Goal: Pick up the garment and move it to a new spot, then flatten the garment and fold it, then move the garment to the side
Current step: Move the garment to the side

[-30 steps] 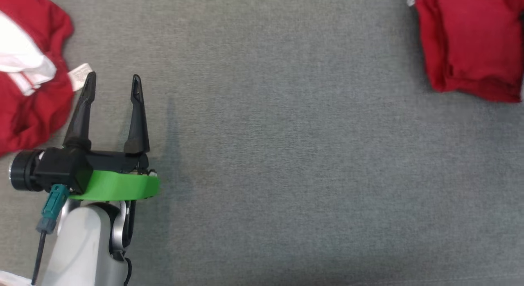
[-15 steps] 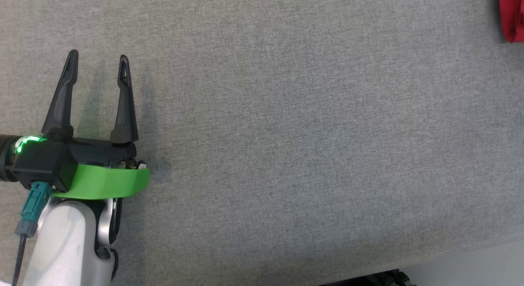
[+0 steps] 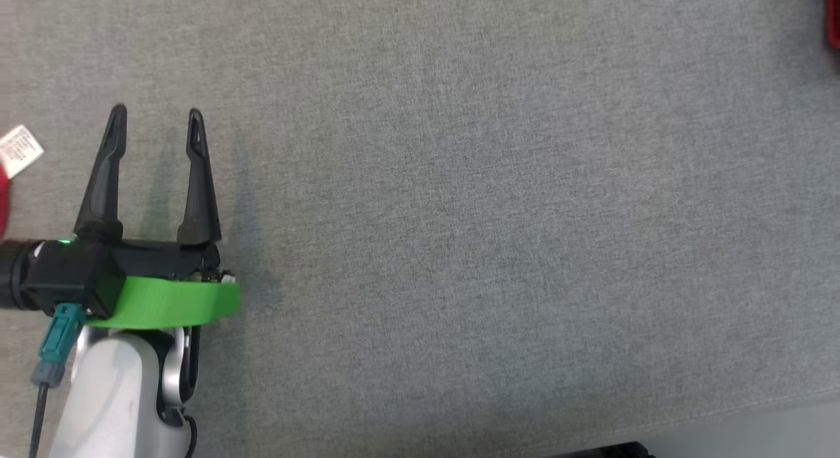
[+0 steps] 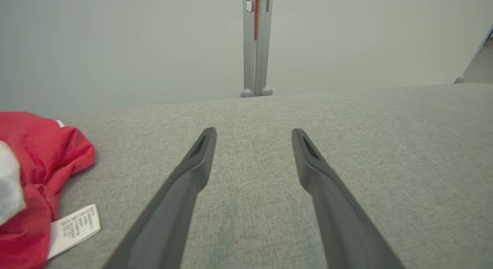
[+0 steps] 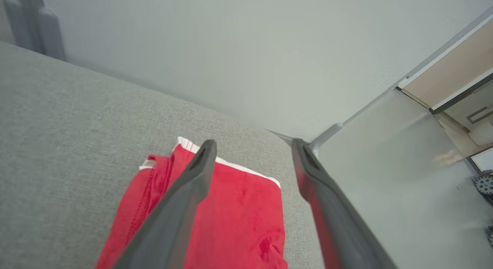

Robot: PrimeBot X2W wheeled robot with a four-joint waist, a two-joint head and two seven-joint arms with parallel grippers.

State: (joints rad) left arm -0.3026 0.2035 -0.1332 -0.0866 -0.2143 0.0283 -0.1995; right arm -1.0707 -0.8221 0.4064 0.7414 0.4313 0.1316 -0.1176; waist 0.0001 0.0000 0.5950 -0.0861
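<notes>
Two red garments lie on the grey cloth-covered tabletop (image 3: 459, 215), well apart. The folded red garment (image 5: 238, 215), with white trim along one border, sits flat near a far corner of the tabletop, close to the edge where the floor (image 5: 385, 165) begins; by its look it is already folded and set aside. The right tool (image 5: 254, 143) hangs over it with its jaws spread wide and no cloth pinched between them. The crumpled red garment (image 4: 34, 157), red with a white panel, is heaped at the left side, its white care label (image 4: 75, 226) lying out on the tabletop toward the left tool (image 4: 253, 132), whose jaws also stand wide apart with nothing in them, low over bare fabric just beside the heap. Both pieces look like thin jersey: light, limp and likely to sag and drag, with the textured tabletop cover probably gripping them somewhat. For the heap, a pinch on a thick outer fold or hem seems safer than on the label, which could tear or slip free. Little stands in the way: the middle of the tabletop is bare, a grey post (image 4: 257, 41) rises behind the far edge, and the main risk is nudging the folded piece off its near edge
</notes>
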